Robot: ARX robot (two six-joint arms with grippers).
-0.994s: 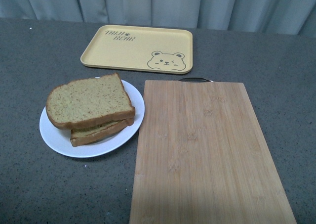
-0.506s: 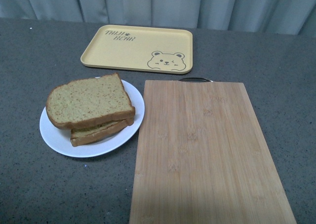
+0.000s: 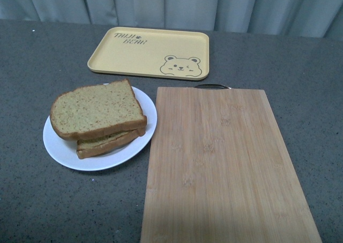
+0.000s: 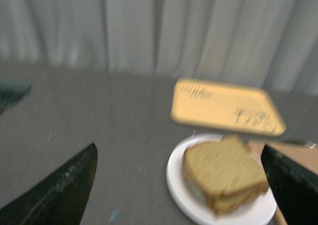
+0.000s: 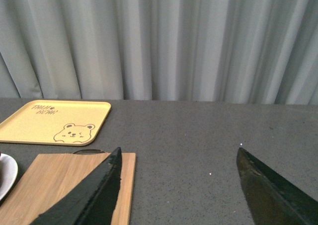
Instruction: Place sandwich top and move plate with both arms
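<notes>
We see sandwich top [image 3: 96, 110] stacked on plate [image 3: 59, 146]; left gripper [image 4: 178, 149], right gripper [image 5: 179, 151] jaws spread; uneven lifting could tilt plate, sliding top off.

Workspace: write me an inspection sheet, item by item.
Surface: dark grey speckled tabletop.
Job's things: tan wholegrain bread slice lies on a second slice on the round white plate.
Clutter: yellow rectangular bear-printed tray behind the plate; bamboo cutting board to the plate's right.
Grippers: left gripper open, holding nothing; right gripper open, holding nothing; neither shows in the front view.
Cables: nothing seen.
Surroundings: grey pleated curtain behind the table.
</notes>
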